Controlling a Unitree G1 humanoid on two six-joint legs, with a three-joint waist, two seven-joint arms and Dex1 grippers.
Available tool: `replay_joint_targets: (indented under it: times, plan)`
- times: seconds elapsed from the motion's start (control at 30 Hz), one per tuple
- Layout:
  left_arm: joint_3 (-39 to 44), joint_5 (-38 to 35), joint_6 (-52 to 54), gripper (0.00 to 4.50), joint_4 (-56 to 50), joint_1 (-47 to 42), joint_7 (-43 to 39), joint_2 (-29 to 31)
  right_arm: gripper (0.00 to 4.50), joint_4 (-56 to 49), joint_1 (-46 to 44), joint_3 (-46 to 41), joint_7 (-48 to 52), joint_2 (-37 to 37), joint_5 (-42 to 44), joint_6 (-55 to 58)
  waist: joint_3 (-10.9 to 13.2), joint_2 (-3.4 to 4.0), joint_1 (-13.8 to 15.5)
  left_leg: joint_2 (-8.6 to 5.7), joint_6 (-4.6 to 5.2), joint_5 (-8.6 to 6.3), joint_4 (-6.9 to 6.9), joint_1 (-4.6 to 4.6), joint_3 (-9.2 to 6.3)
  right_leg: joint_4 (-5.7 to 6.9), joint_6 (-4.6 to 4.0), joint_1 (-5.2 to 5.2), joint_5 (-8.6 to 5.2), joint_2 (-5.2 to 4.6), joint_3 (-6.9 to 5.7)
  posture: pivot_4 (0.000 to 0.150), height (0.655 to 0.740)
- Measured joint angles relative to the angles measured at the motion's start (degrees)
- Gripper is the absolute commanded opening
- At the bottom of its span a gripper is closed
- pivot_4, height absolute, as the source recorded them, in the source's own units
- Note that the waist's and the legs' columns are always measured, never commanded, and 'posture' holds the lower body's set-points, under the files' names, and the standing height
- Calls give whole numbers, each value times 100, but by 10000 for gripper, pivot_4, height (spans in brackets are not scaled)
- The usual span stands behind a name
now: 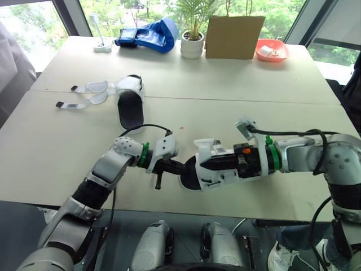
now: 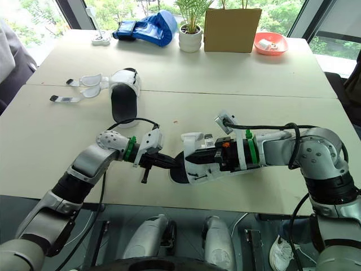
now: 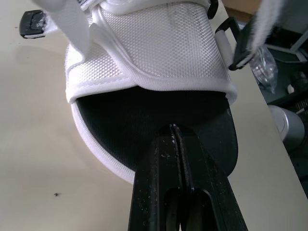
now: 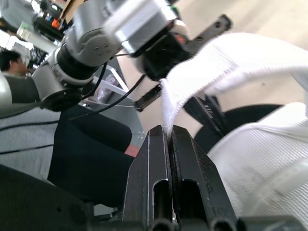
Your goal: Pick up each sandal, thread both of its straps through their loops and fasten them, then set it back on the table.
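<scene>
- The held sandal, at the lower middle of the head views, is seen with a white mesh-textured upper, white edging and a black footbed.
- Its strap is shown as white with a ribbed weave.
- The second sandal, at upper left, is white with a black footbed; its straps are pale with black ends.
- The left gripper and right gripper are black; green rings are seen at the wrists.
- The table is cream.
- Along the top edge are seen a blue bag, a white pot, a brown cardboard box and a coral bowl.
</scene>
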Motion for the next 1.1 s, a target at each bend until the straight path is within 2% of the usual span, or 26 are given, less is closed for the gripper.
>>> replay_joint_targets:
  times: [0.13,0.3,0.57,0.83,1.1]
  plan:
    - [-126,153,-323,0,115,-21,71,-78,496,517,-401,-74,-186,111,47,272,-1,1,29,-1,-1,1,3,1,-1,-2,1,6,0,-1,-4,1500,7214]
    - [-130,153,-465,0,220,-45,61,-89,496,759,-420,-38,-45,58,-140,751,-2,1,25,-8,1,0,8,1,-2,-2,4,9,3,-7,-4,1500,7214]
    - [-130,153,-534,0,285,-43,64,-89,496,734,-415,112,501,-30,-735,939,-3,2,24,-8,1,1,9,2,-3,-1,8,9,5,-7,-4,1500,7214]
    - [-129,153,-554,0,280,-37,97,-105,496,-19,-243,1255,2185,-608,-2650,-908,-4,1,25,-11,2,0,12,4,-3,0,17,14,9,-4,-4,1500,7214]
    - [-125,152,-550,0,277,-37,104,-107,496,-48,-124,1559,3400,-599,-3935,-2629,-4,1,23,-11,0,1,16,7,-3,-1,29,19,16,0,-6,1500,7214]
